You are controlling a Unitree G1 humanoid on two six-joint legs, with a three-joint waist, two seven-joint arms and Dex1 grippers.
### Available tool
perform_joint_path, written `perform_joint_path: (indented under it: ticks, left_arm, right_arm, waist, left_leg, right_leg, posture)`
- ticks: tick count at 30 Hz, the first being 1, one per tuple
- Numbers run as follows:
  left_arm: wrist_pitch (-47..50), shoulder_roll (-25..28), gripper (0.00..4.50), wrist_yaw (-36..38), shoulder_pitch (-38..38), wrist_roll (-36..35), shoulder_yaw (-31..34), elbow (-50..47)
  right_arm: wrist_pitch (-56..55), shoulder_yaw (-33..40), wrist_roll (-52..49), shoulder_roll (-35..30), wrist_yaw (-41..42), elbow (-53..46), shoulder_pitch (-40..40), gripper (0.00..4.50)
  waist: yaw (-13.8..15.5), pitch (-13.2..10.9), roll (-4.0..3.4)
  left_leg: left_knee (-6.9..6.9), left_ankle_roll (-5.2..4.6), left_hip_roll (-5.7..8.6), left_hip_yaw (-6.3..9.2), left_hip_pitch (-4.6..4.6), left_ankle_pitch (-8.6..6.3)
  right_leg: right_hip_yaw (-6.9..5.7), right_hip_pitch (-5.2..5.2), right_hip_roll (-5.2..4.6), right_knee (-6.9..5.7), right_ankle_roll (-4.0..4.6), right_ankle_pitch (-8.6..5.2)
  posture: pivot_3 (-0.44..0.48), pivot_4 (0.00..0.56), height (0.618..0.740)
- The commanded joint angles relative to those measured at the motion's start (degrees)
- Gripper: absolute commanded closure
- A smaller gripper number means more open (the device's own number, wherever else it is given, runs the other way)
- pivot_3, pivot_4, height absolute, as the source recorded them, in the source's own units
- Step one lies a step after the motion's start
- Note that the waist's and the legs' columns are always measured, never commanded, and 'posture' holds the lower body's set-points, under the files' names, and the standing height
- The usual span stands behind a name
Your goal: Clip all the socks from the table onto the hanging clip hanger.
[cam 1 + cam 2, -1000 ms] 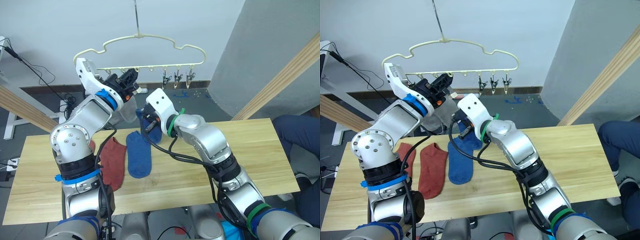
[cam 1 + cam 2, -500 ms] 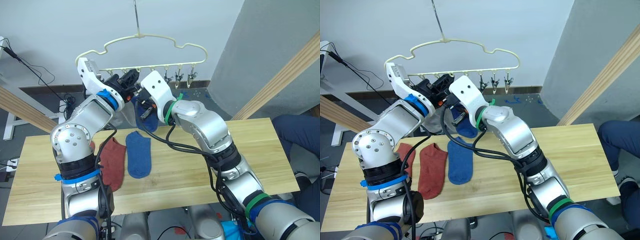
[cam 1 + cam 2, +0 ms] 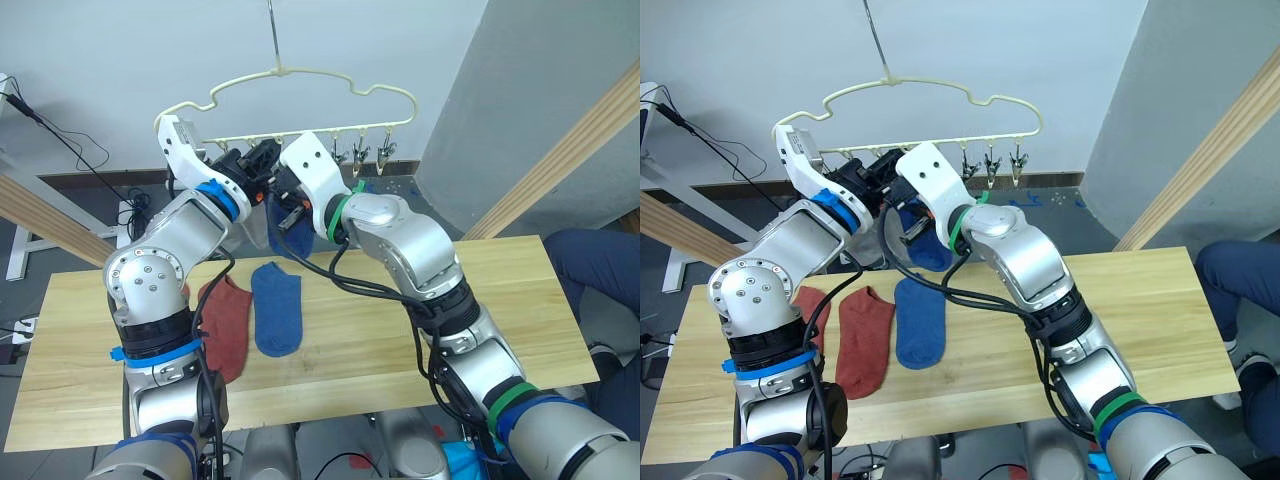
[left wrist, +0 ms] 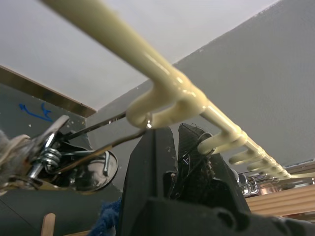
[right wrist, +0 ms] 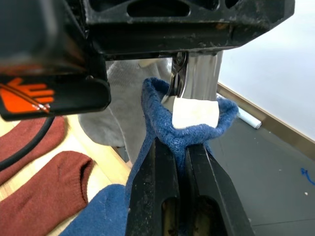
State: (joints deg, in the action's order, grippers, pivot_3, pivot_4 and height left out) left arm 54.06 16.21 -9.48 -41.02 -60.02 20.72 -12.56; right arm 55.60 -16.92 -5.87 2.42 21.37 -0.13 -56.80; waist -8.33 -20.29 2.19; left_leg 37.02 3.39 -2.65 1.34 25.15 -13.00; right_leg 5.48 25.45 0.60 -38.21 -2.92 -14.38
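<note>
The pale yellow clip hanger (image 3: 300, 82) hangs above the table (image 3: 480, 300). My left gripper (image 3: 266, 166) is up at its row of clips, fingers (image 4: 147, 167) shut on a metal clip (image 5: 179, 73). My right gripper (image 5: 179, 162) is shut on a blue sock (image 3: 290, 238) and holds its cuff right at that clip's jaws. A grey sock (image 5: 115, 118) hangs just behind. Lying flat on the table are a second blue sock (image 3: 277, 310), a rust-red sock (image 3: 225, 325) and another rust-red one (image 3: 810, 305) partly hidden by my left arm.
Three bare clips (image 3: 358, 152) hang at the hanger's right end. Thick wooden beams slant at the right (image 3: 570, 150) and left (image 3: 50, 215). A person's leg in blue (image 3: 600, 265) is past the table's right end. Cables lie on the floor at left.
My right gripper has carried the blue sock a little further up, to the hanger's clips, beside my left gripper. The left gripper has stayed at the clips.
</note>
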Motion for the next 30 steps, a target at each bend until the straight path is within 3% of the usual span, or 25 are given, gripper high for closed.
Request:
perform_joint_path:
  ticks: [1,8,15,21,24,27,30]
  left_arm:
    - [-0.59,0.47,4.34,0.78,0.78,0.11,-0.22,-1.42]
    - [-0.82,0.65,4.34,0.86,1.25,-0.39,-0.14,-1.64]
    - [-0.49,1.46,2.11,1.80,1.79,-0.33,-0.78,-2.25]
    - [-0.57,4.36,2.11,5.20,3.32,1.38,-3.41,-4.53]
    - [-0.48,6.41,2.09,7.33,4.76,2.24,-4.90,-7.73]
    - [-1.20,11.56,2.09,11.34,8.07,6.18,-8.32,-13.43]
    - [-2.06,13.31,2.09,12.21,10.85,7.62,-8.16,-16.02]
  right_arm:
    - [-1.95,1.07,-1.16,1.20,0.45,-1.61,-2.22,4.48]
    - [-2.12,1.27,-1.22,1.40,0.54,-1.26,-2.55,4.48]
    - [-1.82,1.25,-1.26,1.21,0.61,-1.47,-2.34,4.50]
    - [-0.84,0.91,-1.74,0.82,1.04,-2.15,-1.51,4.50]
    - [-0.14,0.49,-2.45,0.17,1.91,-2.87,-0.95,3.73]
    - [0.28,-0.04,-2.63,-0.44,1.93,-3.33,-0.21,2.72]
    - [0.52,-0.20,-2.91,-1.34,2.04,-4.42,0.85,1.58]
  waist:
    - [0.00,0.00,0.00]
    - [0.00,0.00,0.00]
    - [0.01,0.00,0.00]
    - [0.00,0.00,0.00]
    - [-0.04,0.00,0.00]
    - [-0.20,0.00,0.00]
    - [-0.03,0.00,0.01]
  left_leg:
    - [0.00,0.00,0.00,0.00,0.00,0.00]
    - [0.01,0.00,-0.01,0.00,0.00,0.00]
    - [0.03,0.00,-0.02,0.00,0.00,0.00]
    - [0.04,0.00,-0.01,0.00,0.00,0.00]
    - [0.07,0.00,0.00,0.00,-0.01,0.01]
    - [0.07,0.02,0.00,0.01,-0.03,0.02]
    - [0.05,0.10,0.00,0.02,-0.05,0.07]
  right_leg:
    - [0.01,0.00,0.00,0.00,0.00,0.00]
    - [0.00,0.00,-0.01,-0.03,0.00,0.00]
    - [0.01,0.01,-0.02,-0.07,0.00,0.00]
    - [0.04,0.10,-0.02,-0.29,0.00,0.00]
    - [0.01,0.12,-0.01,-0.39,0.00,0.00]
    - [0.08,0.16,0.00,-0.45,0.00,0.00]
    - [0.05,0.18,0.01,-0.54,0.01,-0.01]
  posture:
    - [-0.245,0.345,0.740]
    - [-0.243,0.345,0.740]
    - [-0.243,0.343,0.740]
    - [-0.236,0.344,0.740]
    - [-0.222,0.341,0.740]
    - [-0.214,0.339,0.740]
    - [-0.194,0.336,0.740]
